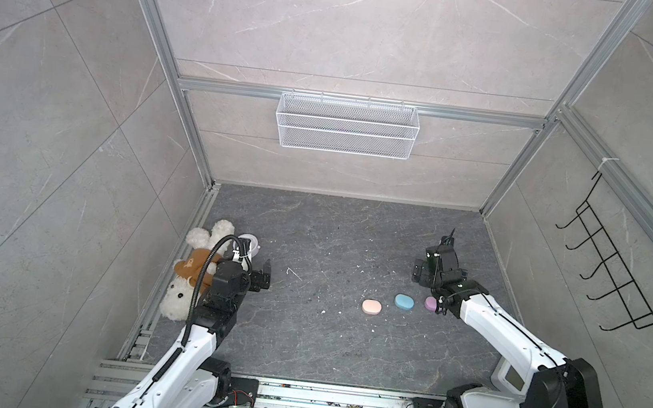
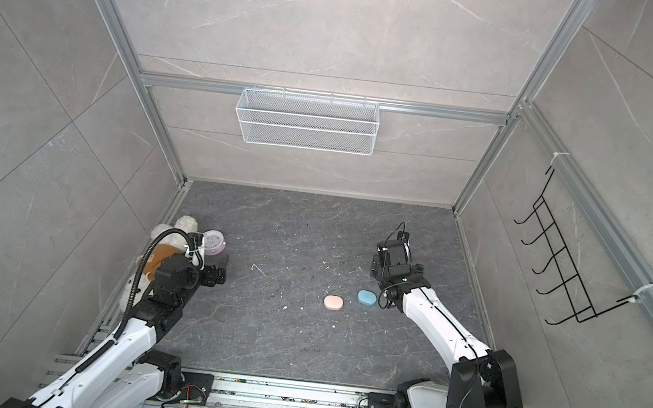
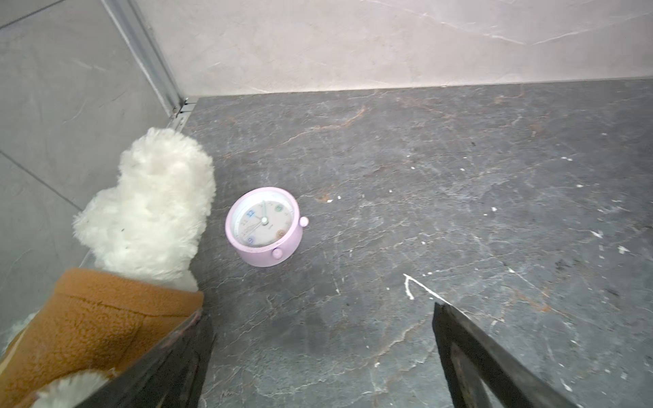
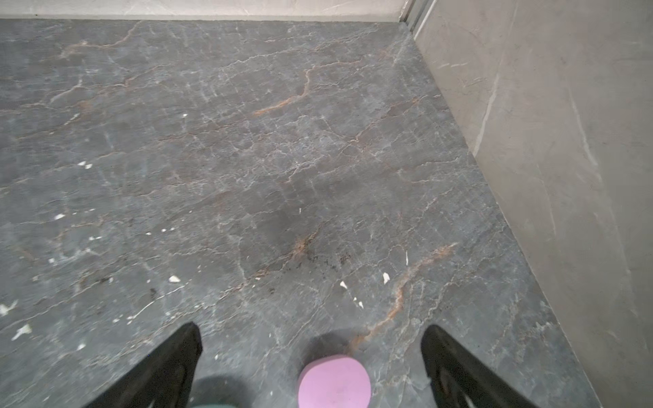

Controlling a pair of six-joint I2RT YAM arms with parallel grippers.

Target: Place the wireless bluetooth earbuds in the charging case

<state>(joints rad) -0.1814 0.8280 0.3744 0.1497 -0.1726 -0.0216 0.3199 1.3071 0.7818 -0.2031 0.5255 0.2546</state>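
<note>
Top views showed the dark, veined tabletop (image 1: 322,338) with the left gripper (image 3: 319,311) at 9 o'clock, jaws spread wide and empty, beside a white plush toy (image 1: 176,299) in a brown coat and a lilac alarm clock (image 3: 263,226); the right gripper (image 4: 312,330), at 3 o'clock, was likewise released, hovering just over the lilac charging case (image 4: 334,381). That case closed a row at 3 o'clock with the blue case (image 1: 404,302) and peach-pink case (image 1: 371,306), near one another but apart, all three smooth, oval and lids down. No earbuds were visible anywhere; they were judged to sit inside the shut cases, though that could not be confirmed. Danger lay in the right gripper's closeness: a low sweep could knock the lilac case into its blue neighbour, pop a lid and scatter buds among the white debris specks (image 4: 174,279).
</note>
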